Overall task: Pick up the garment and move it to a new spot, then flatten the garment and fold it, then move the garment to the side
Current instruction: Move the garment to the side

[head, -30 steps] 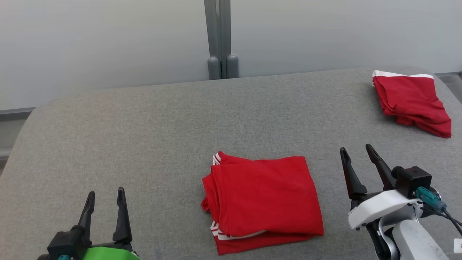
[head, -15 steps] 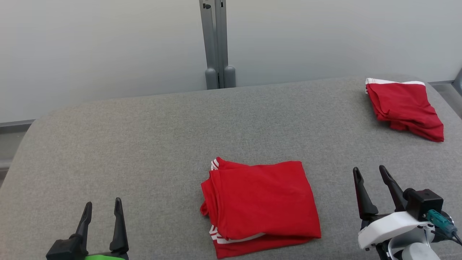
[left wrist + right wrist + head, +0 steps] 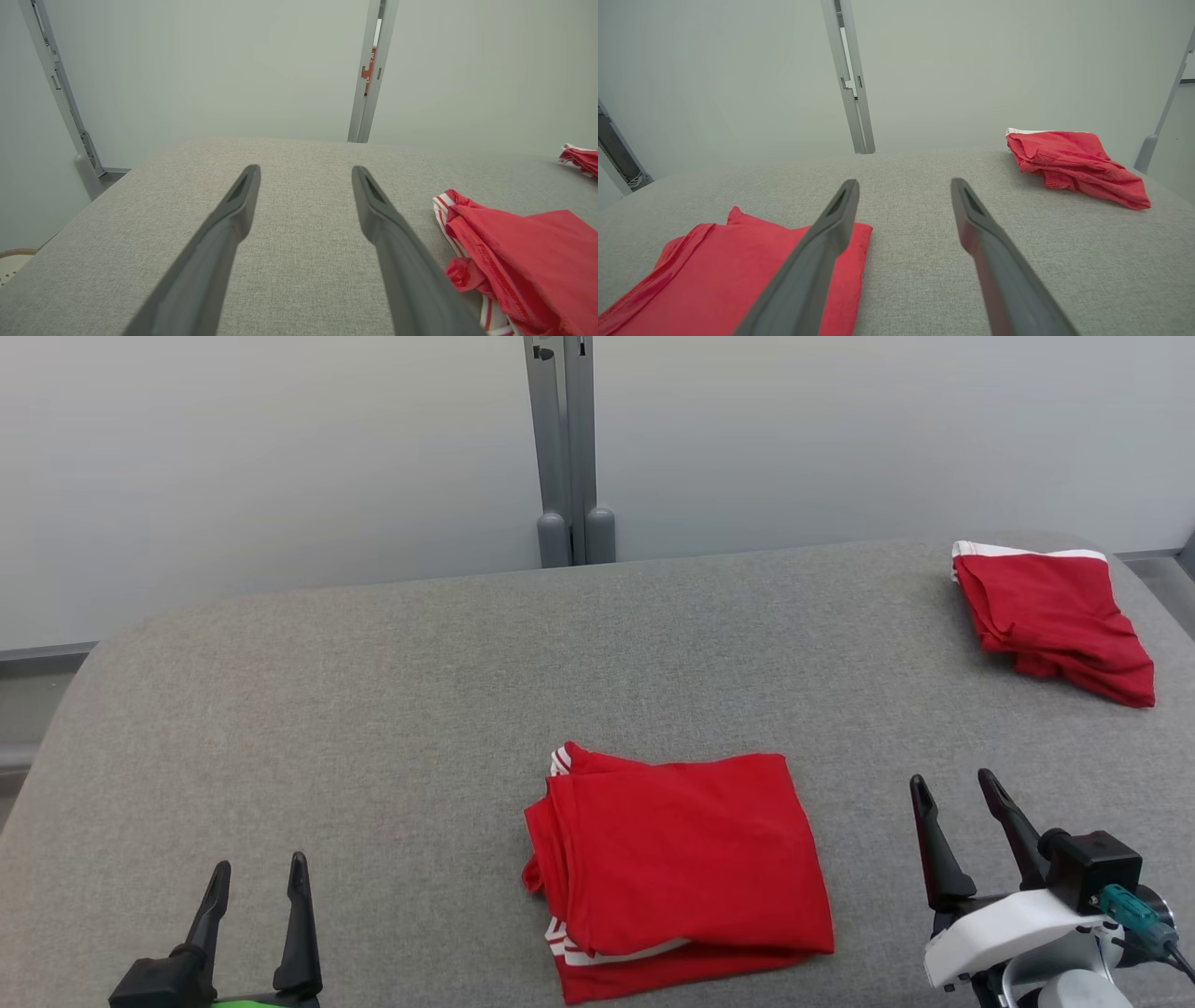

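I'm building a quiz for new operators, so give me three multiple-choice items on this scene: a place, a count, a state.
1. Where on the grey table does the rumpled red garment lie?
A. near left corner
B. far right corner
C. between the end effectors

2. How many red garments lie on the table?
A. one
B. two
C. three

3. How do the left end effector and right end effector stand?
A. both open, empty
B. both shut on cloth
C. one shut, one open

Answers: 1 B, it sits at the table's far right; 2 B, that one plus the folded red garment in front; 3 A, both stand spread wide with nothing held.
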### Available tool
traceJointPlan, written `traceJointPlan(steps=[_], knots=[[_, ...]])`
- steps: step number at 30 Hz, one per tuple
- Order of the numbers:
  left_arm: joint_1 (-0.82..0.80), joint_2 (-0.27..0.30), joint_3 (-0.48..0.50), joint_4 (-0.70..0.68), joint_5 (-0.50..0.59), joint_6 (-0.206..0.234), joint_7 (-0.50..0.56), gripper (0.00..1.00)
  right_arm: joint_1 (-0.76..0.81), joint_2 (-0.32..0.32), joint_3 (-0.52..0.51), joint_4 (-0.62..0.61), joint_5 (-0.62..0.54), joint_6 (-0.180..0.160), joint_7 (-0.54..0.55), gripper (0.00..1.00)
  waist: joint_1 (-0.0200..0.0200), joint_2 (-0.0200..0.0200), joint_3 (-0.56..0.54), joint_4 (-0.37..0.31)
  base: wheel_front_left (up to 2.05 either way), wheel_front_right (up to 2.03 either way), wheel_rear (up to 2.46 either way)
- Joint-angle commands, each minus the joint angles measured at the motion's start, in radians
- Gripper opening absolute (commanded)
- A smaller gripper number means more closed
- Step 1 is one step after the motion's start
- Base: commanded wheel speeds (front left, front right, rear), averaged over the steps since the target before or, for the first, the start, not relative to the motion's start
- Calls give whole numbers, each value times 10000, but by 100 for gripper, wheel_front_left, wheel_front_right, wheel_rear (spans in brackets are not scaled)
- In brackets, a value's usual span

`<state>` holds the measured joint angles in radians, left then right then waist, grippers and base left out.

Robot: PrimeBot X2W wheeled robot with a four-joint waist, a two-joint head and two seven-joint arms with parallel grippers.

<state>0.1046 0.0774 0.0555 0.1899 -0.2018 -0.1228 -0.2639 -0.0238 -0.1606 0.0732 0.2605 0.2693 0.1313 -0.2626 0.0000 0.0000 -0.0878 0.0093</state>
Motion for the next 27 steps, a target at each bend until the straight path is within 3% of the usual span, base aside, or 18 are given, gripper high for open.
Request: traceJointPlan(steps=[1,27], knots=[[89,78,42,-39,-98,-6,3,100,159,33,-36,37,-67,-15,-25,100,0,0,-9,6,0,0,0],[345,318,-135,-590,-337,32,437,100,232,113,-135,202,-306,-15,-26,100,0,0,-126,104,0,0,0]])
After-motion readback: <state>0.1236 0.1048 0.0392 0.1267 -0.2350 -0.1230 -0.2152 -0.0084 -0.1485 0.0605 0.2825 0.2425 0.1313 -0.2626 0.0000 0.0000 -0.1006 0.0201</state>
